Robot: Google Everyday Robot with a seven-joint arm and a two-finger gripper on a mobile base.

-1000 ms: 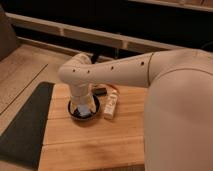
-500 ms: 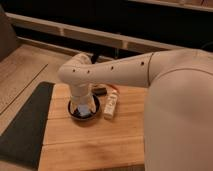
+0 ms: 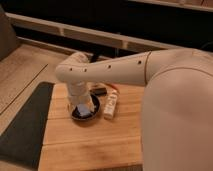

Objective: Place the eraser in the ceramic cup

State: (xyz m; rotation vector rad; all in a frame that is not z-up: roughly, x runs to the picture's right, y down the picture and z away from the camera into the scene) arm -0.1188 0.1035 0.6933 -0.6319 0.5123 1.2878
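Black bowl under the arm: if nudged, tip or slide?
Probably slides rather than tips: the black bowl looks wide and shallow, flat on the wooden board. Likely rigid, given its even rim. The gripper hangs directly over it, so a sideways bump may push it into the white object alongside.

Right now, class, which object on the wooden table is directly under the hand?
The black bowl, beneath the hand; the white oblong item lies beside it.
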